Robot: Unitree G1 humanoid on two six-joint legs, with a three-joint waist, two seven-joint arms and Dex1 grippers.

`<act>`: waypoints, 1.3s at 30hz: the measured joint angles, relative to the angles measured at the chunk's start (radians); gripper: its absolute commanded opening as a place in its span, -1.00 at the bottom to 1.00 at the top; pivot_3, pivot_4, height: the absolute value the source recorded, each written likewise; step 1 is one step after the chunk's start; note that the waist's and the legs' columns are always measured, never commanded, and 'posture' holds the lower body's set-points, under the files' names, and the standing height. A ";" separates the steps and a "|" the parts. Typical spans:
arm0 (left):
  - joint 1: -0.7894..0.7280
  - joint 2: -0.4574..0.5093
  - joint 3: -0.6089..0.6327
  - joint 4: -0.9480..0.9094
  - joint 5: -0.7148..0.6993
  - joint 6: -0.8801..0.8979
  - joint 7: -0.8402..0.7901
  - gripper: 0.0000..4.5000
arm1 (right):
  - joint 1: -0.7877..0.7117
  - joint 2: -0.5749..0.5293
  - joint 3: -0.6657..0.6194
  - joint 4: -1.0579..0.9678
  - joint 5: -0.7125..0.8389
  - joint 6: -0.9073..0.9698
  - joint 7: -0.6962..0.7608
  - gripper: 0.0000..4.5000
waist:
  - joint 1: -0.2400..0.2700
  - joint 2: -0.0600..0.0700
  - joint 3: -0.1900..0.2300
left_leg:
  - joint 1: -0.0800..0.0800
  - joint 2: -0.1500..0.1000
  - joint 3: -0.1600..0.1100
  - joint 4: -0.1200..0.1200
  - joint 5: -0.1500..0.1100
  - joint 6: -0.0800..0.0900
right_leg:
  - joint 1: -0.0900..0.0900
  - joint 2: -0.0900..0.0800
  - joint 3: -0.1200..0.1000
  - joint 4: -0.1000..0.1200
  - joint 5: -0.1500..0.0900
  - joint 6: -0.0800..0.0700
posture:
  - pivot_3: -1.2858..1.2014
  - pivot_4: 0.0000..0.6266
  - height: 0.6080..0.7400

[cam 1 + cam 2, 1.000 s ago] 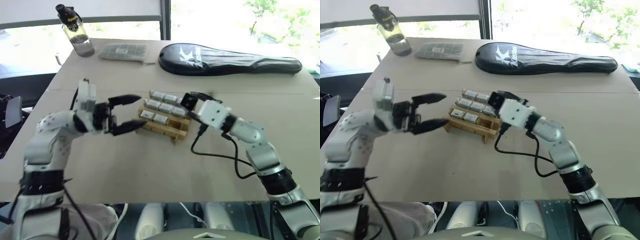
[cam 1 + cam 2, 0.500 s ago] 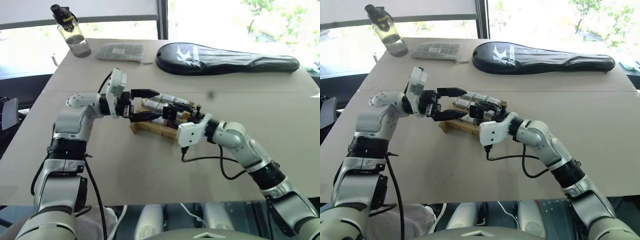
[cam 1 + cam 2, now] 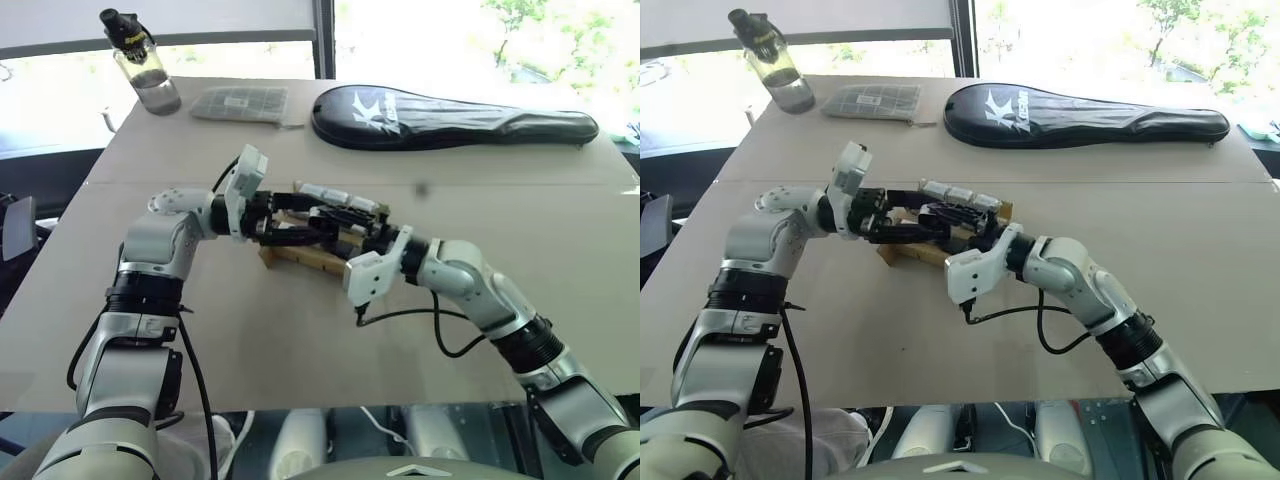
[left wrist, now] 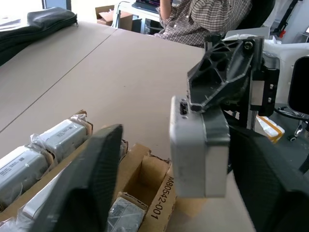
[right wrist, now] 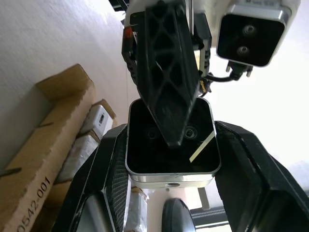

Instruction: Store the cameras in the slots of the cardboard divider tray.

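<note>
Two robot arms are stretched in over a tan worktop and meet above the cardboard divider tray, which lies near the middle of the worktop. The left claw is held nearly level and pointed to the robot's right; the right claw is held level and pointed to the robot's left. One camera is clamped between the right claw's two black fingers, its black face turned toward the right wrist view and its silver-grey side seen in the left wrist view. One finger of the left claw is laid across that black face, and its other finger is seen beyond the camera; whether the left claw is clamped on the camera cannot be told. The tray's long side is set at a slant across the worktop. Several wrapped cameras are lying lengthwise in its slots, and at least one slot is seen open; the exact count cannot be told. One water bottle, one gridded pouch and one black racket case are placed at the far edge, well apart from the tray.
</note>
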 measured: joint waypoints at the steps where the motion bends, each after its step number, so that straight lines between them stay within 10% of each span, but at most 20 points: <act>1: 0.000 -0.002 0.000 -0.002 -0.003 0.002 -0.002 -0.36 | 0.000 0.000 0.000 0.004 0.000 0.001 0.000 -0.14 | 0.001 0.000 0.000 | 0.000 0.000 0.000 0.000 0.000 0.000 | 0.000 0.000 0.000 0.000 0.000 0.000 | 0.03 -0.52 1.00; 3: 0.001 -0.003 0.000 -0.001 -0.011 0.021 -0.004 -0.67 | -0.001 0.000 0.000 0.013 -0.010 -0.003 -0.001 -0.14 | 0.002 0.000 0.000 | 0.000 0.000 0.000 0.000 0.000 0.000 | 0.000 0.000 0.000 0.000 0.000 0.000 | 0.03 -0.52 1.00; 8: 0.001 -0.003 0.000 -0.001 -0.014 0.026 -0.010 -0.67 | -0.004 0.000 0.000 0.014 -0.015 -0.010 0.003 -0.14 | 0.000 0.000 0.000 | 0.000 0.000 0.000 0.000 0.000 0.000 | 0.000 0.000 0.000 0.000 0.000 0.000 | 0.03 -0.52 1.00; 14: -0.023 0.001 -0.032 0.026 0.034 -0.017 -0.052 -0.67 | 0.059 0.010 -0.001 -0.030 0.043 0.078 0.069 0.99 | 0.005 0.000 0.000 | 0.000 -0.001 0.000 0.000 0.000 0.000 | 0.000 0.000 -0.001 0.000 0.000 0.000 | 0.03 -0.52 1.00; 27: -0.258 -0.194 -0.084 0.538 0.177 -0.523 -0.105 -0.67 | 0.411 -0.078 -0.249 -0.369 0.410 0.444 0.183 0.99 | 0.016 0.000 0.000 | -0.001 -0.002 -0.001 0.001 0.000 0.000 | 0.001 0.001 -0.001 -0.001 0.000 0.000 | 0.03 -0.52 1.00; 39: -0.324 -0.164 -0.249 0.743 0.111 -0.641 -0.109 -0.67 | 0.546 -0.080 -0.431 -0.561 0.585 0.684 0.147 0.99 | 0.008 -0.001 0.000 | -0.001 -0.003 -0.001 0.001 0.000 0.001 | 0.001 0.001 -0.001 -0.001 0.000 0.000 | 0.03 -0.52 1.00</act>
